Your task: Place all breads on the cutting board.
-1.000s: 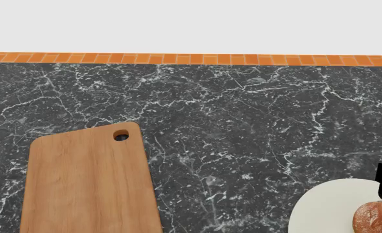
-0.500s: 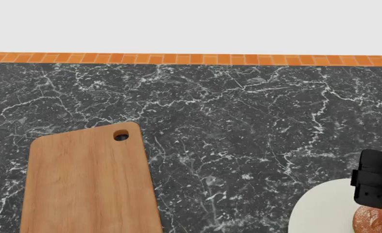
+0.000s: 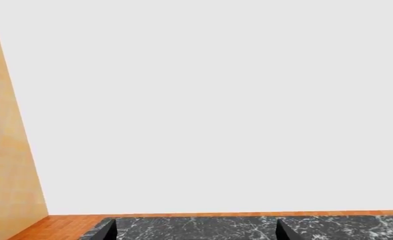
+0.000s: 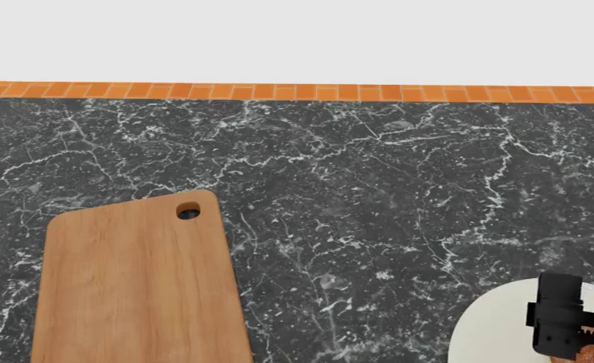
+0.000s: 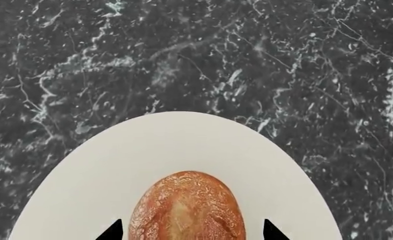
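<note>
A reddish-brown crusty bread roll [image 5: 186, 205] lies on a round white plate [image 5: 183, 145]. My right gripper [image 5: 191, 232] is open just above it, with one fingertip [image 5: 114, 231] on each side of the roll and apart from it. In the head view the right gripper [image 4: 567, 333] is over the plate [image 4: 489, 325] at the bottom right and hides nearly all of the roll. The light-brown cutting board [image 4: 136, 287] lies bare at the bottom left, its hole at the far end. My left gripper [image 3: 195, 232] is open and empty, and is out of the head view.
The black marble counter [image 4: 378, 189] runs back to an orange tiled strip [image 4: 297, 91] under a pale wall. In the left wrist view a tan panel [image 3: 3, 150] stands beside the counter's edge.
My right gripper has moved in from the right edge, leftward and nearer, over the plate. It now covers the roll in the head view. The board has not moved.
</note>
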{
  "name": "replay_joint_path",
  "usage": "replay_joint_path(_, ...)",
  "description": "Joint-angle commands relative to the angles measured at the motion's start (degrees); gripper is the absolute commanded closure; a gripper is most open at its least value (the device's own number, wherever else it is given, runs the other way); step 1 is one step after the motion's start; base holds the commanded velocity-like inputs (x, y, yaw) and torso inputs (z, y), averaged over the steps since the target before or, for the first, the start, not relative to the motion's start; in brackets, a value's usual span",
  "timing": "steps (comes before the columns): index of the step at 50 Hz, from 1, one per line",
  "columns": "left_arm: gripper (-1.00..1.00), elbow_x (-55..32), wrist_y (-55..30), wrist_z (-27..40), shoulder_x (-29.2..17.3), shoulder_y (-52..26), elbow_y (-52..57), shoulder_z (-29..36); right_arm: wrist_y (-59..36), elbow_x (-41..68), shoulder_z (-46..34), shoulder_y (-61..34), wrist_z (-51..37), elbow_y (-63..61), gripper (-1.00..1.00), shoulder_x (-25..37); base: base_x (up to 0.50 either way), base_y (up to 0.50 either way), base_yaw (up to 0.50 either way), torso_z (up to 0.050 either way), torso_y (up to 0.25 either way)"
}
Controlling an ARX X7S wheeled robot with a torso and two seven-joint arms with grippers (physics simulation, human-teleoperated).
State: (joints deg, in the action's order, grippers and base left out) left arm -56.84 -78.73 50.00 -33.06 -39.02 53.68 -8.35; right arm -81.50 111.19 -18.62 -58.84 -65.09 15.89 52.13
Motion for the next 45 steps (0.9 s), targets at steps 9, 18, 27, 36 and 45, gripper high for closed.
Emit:
replay_joint_path(9,-1.0,-0.2,1.8,0.8,-0.9,0.7,-0.4,1.0,0.2,-1.8,-1.8,2.6,3.1,-0.9,-1.0,-0.1,0.0,0.0,0.0,0.0,0.0)
replay_joint_path(18,-1.0,-0.6,2.2,1.2,-1.2,0.8,-0.5,1.4,0.7,-4.5,-2.8,2.6,5.3,-0.2,-1.0,-0.8,0.0,0.0,0.0,0.0,0.0)
replay_joint_path(27,-1.0,1.1,4.7,0.5,-1.9,2.4,-0.8,2.4,1.1,-5.6,-3.7,3.3,6.6,-0.3,-1.0,-1.0,0.0,0.0,0.0,0.0,0.0)
replay_joint_path(36,-1.0,-1.5,2.9,2.0,-1.7,0.8,-0.9,1.5,1.9,-5.9,-3.8,3.8,6.7,-1.7,1.0,-0.4,0.0,0.0,0.0,0.0,0.0)
replay_joint_path(45,-1.0,-1.1,4.2,1.9,-2.4,1.7,-0.8,1.7,2.3,5.9,-3.2,-0.5,-3.2,-9.5,1.0,2.6,0.0,0.0,0.0,0.0,0.0)
